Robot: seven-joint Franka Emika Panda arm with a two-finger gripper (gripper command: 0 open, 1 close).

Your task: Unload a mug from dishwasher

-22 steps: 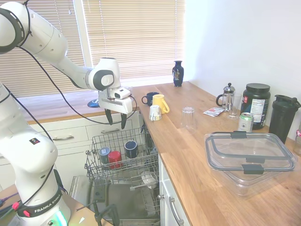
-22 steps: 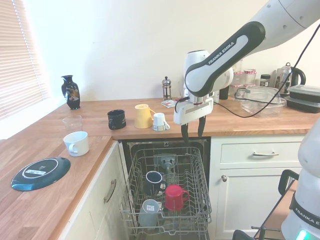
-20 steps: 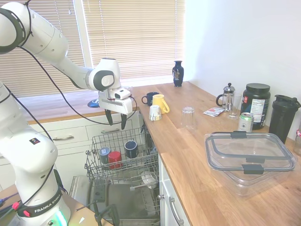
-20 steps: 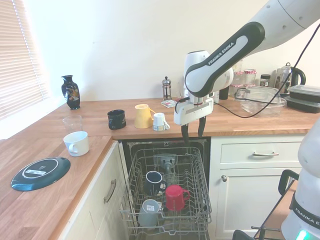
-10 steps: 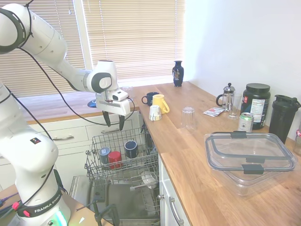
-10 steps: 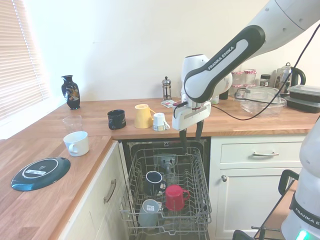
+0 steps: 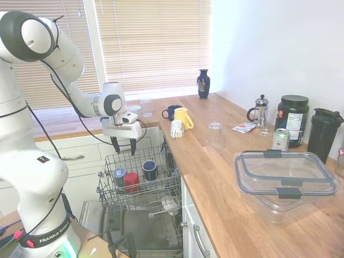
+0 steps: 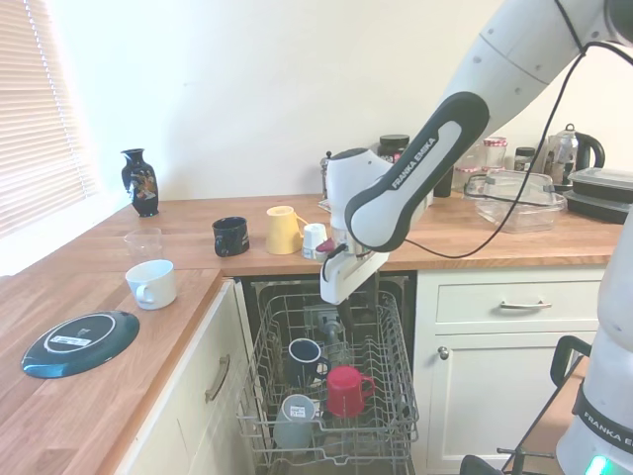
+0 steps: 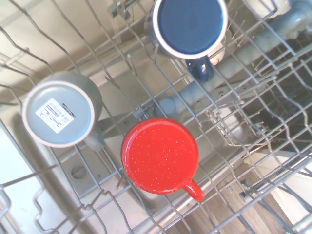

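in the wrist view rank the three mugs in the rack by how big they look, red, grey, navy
1. Red mug, widest upturned base.
2. Navy mug and grey mug look about alike, so I won't rank them; the navy one is also cut by the frame's edge.
All sit upside down in the dishwasher rack at similar depth, so nearness barely matters.
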